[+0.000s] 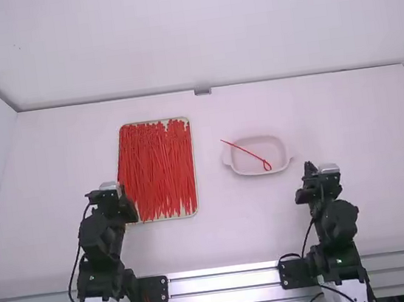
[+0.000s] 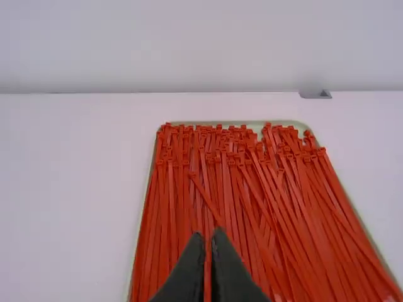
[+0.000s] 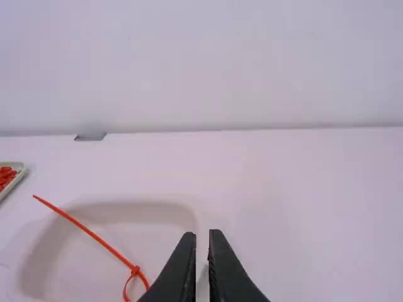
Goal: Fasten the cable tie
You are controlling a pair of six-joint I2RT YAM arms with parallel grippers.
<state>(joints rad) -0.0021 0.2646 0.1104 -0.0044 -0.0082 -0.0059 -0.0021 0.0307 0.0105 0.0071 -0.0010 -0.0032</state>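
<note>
I'm looking down on the bench (image 1: 345, 102), where both arms are sitting low by its near edge. The left claw (image 2: 207, 238) is hanging over the near-left corner of the tray (image 1: 152, 122). Its two fingers are pressing together with only a hairline between them and are gripping nothing. Its tips are well above what lies under them.

The tray is lying left of the bench's middle, its long sides running from the near edge towards the far edge. It is carrying a thick layer of loose red ties (image 1: 158, 170), most of them lined up lengthwise and a few crossing at a slant.

Right of the middle, a shallow white dish (image 1: 283, 148) is sitting just beside the tray but apart from it. The cable tie (image 1: 250, 152) is lying inside it, already fastened. A small closed loop is resting by the dish's near side, and the straight tail is running diagonally to the dish's far-left corner, where its tip is poking past the rim.

The right claw (image 3: 200, 234) is hovering near the dish's near-right corner, on the side towards the bench's near edge. Its fingers are closed to a narrow slit and are holding nothing.

A small grey bracket (image 1: 202, 90) is sitting at the middle of the bench's far edge.
</note>
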